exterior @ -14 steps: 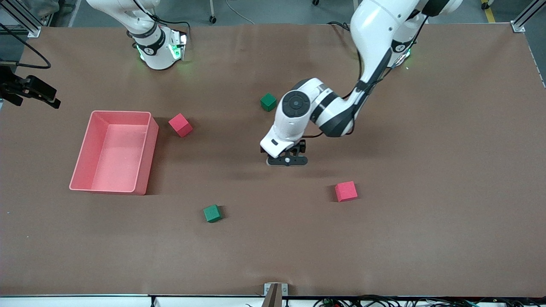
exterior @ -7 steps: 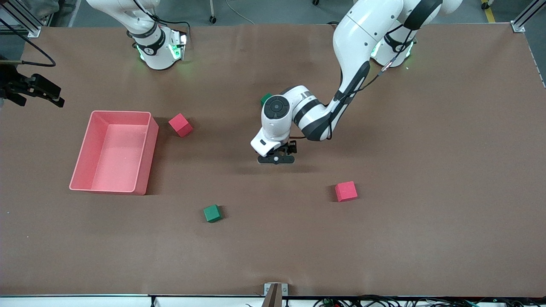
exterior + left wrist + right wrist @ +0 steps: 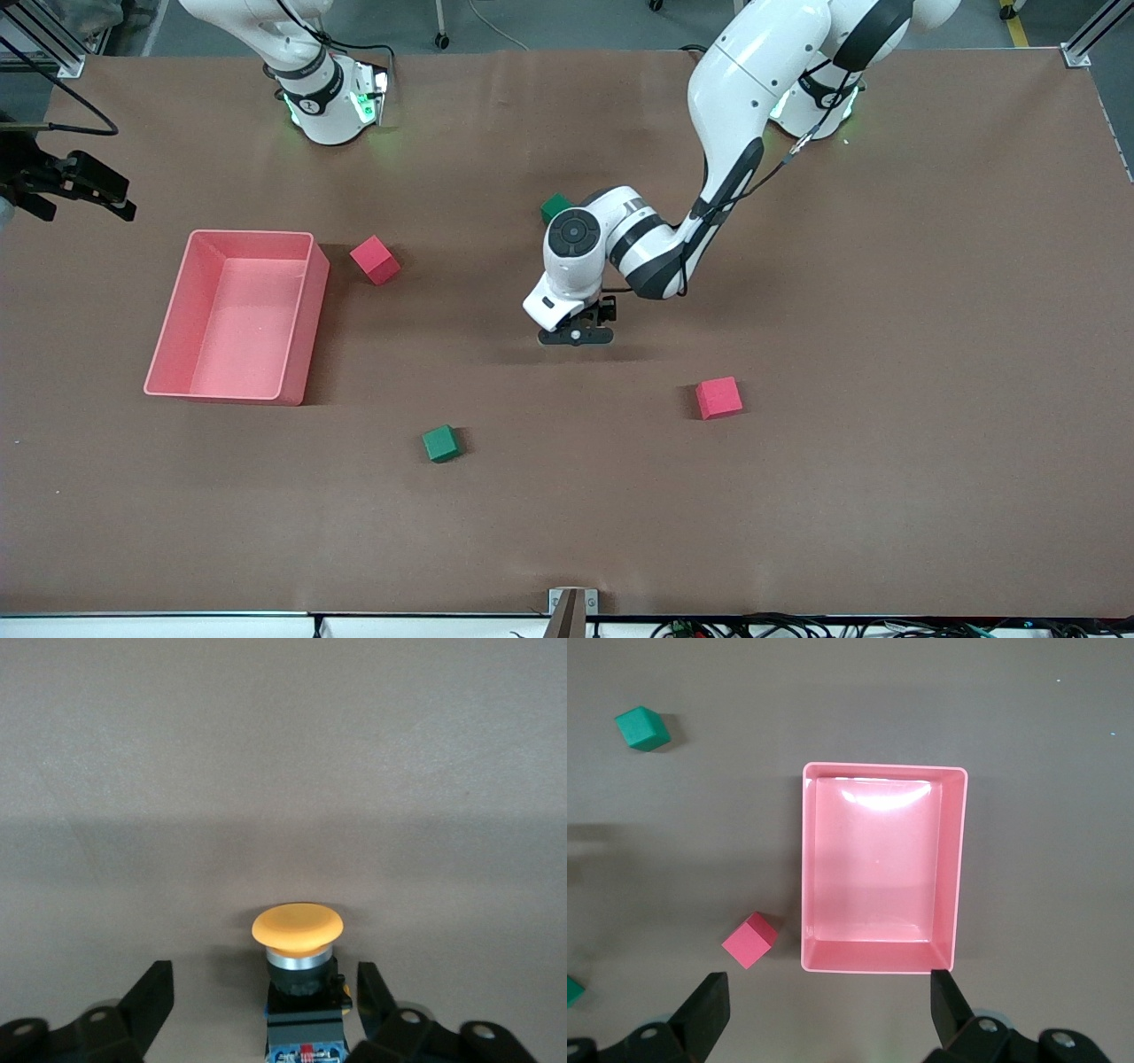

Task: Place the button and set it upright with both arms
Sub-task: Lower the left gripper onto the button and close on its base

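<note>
The button (image 3: 299, 970) has an orange cap and a black and blue body. It shows only in the left wrist view, between the fingers of my left gripper (image 3: 264, 983), with its cap pointing toward the top of that view. The jaws are open, with a gap to the button on each side. In the front view the left gripper (image 3: 576, 337) is low over the middle of the table and hides the button. My right gripper (image 3: 828, 992) is open and empty, high above the pink bin (image 3: 804, 868); in the front view it (image 3: 106, 202) shows at the right arm's end.
The pink bin (image 3: 306, 328) stands toward the right arm's end. A red cube (image 3: 375, 259) lies beside it. A green cube (image 3: 555, 206) is partly hidden by the left arm. Another red cube (image 3: 718, 397) and green cube (image 3: 440, 443) lie nearer the front camera.
My left arm has drawn in and shifted slightly toward the right arm's end, bringing the gripper lower over the table. The cubes and bin have not moved.
</note>
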Robot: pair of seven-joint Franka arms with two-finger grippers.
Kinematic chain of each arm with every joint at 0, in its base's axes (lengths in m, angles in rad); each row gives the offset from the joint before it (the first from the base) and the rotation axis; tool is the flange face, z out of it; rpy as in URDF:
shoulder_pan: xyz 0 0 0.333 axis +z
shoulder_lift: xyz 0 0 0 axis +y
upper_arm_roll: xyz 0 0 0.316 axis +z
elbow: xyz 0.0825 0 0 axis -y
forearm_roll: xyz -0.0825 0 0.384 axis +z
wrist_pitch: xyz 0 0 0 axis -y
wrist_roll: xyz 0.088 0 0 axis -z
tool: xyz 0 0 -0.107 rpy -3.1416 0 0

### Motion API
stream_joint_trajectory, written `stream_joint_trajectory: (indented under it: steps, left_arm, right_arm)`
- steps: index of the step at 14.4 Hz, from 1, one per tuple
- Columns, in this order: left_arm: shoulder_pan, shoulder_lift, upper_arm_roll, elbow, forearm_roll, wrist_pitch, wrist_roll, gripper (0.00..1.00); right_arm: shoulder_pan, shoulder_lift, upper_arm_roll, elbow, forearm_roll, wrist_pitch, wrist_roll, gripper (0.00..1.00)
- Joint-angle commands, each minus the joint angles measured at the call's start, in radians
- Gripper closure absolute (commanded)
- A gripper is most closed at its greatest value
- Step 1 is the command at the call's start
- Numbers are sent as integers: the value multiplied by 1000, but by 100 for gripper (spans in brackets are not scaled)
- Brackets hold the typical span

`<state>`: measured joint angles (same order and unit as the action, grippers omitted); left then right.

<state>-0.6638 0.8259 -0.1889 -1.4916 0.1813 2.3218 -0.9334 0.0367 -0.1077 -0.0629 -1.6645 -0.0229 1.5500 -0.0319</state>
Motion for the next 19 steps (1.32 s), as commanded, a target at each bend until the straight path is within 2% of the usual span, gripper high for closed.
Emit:
stream_joint_trajectory:
  steps: [1,8,15,19]
  left_arm:
    - [-7,18,2,25,24,11,-28,26]
    - [-7,27,2,30,23,14,-31,28]
    - [-16,44,2,59,24,14,-70,56]
    - [-16,45,2,59,24,14,-71,59]
  right_arm:
    - [12,-29,8,-26,1,2,-11,0]
    - [19,-23,5,-32,0,25,-62,0]
    - [-9,-30,-20,-18,-17,12,-170,0]
    - [-12,-26,-21,-18,-15,12,-164,0]
